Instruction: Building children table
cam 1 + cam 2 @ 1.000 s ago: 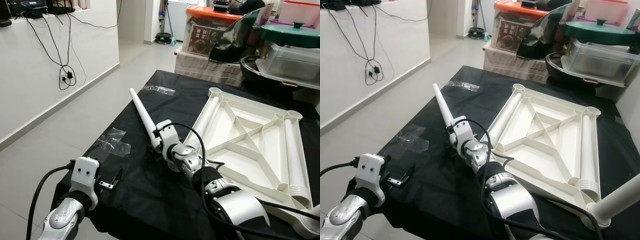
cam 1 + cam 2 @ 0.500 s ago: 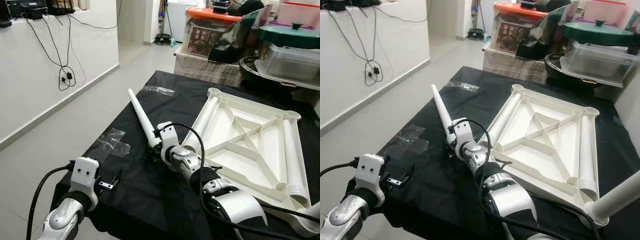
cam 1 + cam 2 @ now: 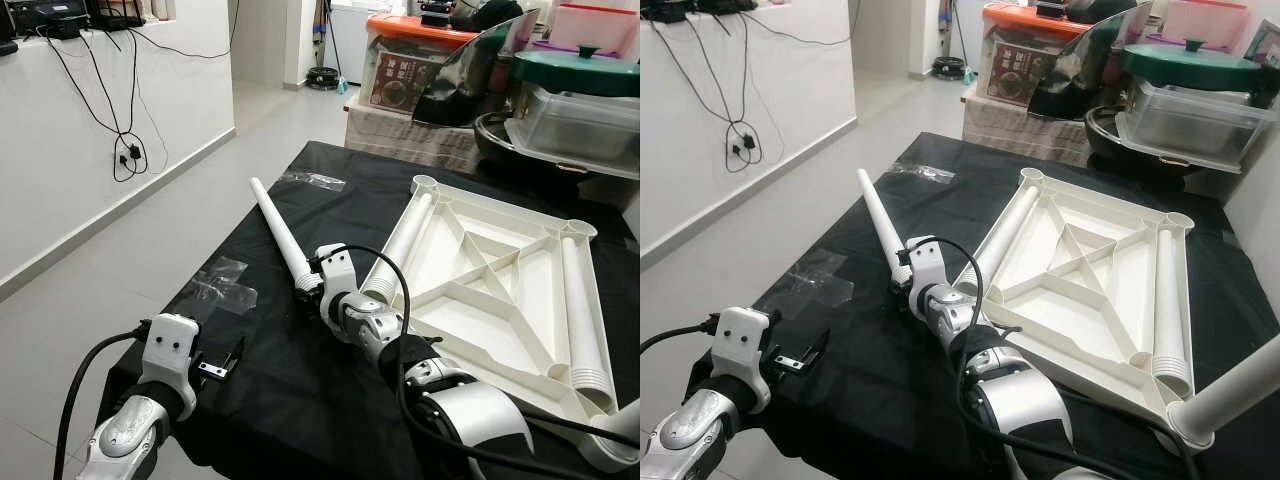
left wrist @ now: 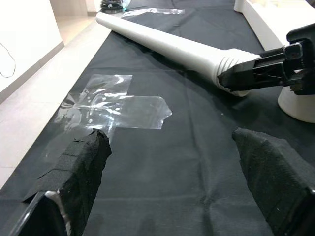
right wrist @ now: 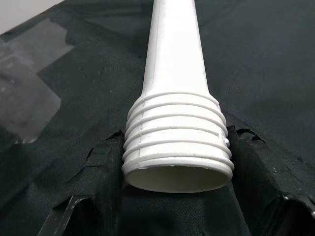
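Leg (image 3: pixel 281 235) lies on black cloth (image 3: pixel 250 360) left of tabletop (image 3: pixel 500 290), threaded end clamped between right gripper (image 5: pixel 177 162) fingers; left gripper (image 4: pixel 177 187), nearer, gapes empty. Beyond, tabletop sits inverted, legs apparently lying unscrewed: assembly barely begun

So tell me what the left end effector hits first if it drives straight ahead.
Likely the white leg held by the right end effector, ahead of the open left end effector. Short of it lies the plastic film, flat on the black cloth; depth is uncertain.
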